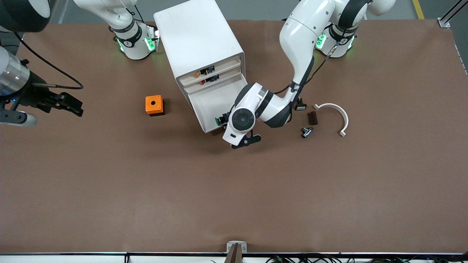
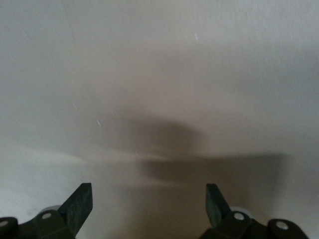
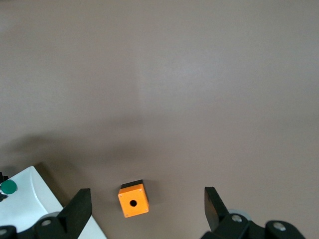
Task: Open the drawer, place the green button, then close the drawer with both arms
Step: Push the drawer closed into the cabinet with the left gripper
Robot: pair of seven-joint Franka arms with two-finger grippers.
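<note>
So the drawer (image 1: pixel 215 106) is pulled out, with the button (image 1: pixel 220 120) sitting inside at its front corner. Left end effector (image 2: pixel 148 205) hangs right beside that corner, fingers spread. Right end effector (image 3: pixel 147 208) waits, spread, over the surface (image 1: pixel 109 182).

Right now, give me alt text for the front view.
The shallow white plastic drawer stands pulled open from the white cabinet, the small green-capped push button in its front corner beside the left gripper. The right gripper, open, waits over bare table beside an orange square box.
</note>
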